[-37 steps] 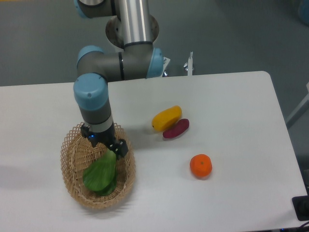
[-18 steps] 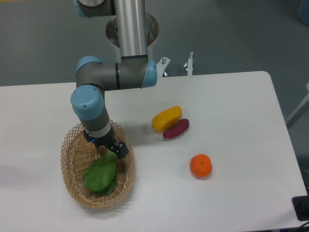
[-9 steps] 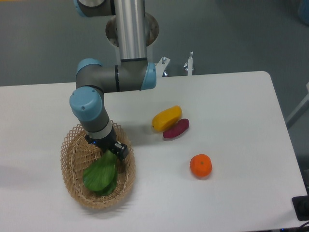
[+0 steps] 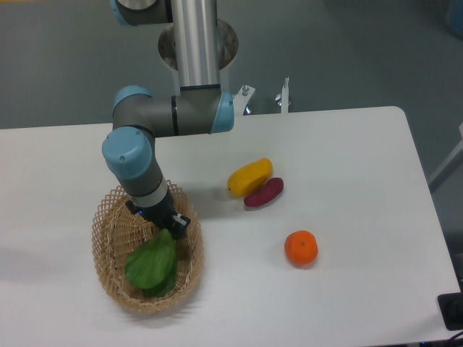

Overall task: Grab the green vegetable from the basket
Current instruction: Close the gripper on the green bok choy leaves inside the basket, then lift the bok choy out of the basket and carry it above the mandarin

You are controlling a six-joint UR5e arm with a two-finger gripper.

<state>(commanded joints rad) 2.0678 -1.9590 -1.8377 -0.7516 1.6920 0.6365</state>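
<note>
The green vegetable (image 4: 150,264), a bok choy with glossy green leaves, lies in the tan wicker basket (image 4: 108,238) at the front left of the table. Its stalk end points up and to the right, under my gripper (image 4: 171,225). The gripper is down inside the basket at that stalk end and touches or nearly touches it. The dark fingers are small and partly hidden by the wrist, so the jaw gap does not show. The stalk itself is hidden.
A yellow oblong vegetable (image 4: 249,176) and a purple sweet potato (image 4: 263,193) lie together at the table's middle. An orange (image 4: 301,248) sits to the right of the basket. The arm's base stands at the table's far edge.
The wrist and forearm have shifted a little to the left and lower over the basket. The gripper stays at the stalk end. The bok choy has barely moved.
</note>
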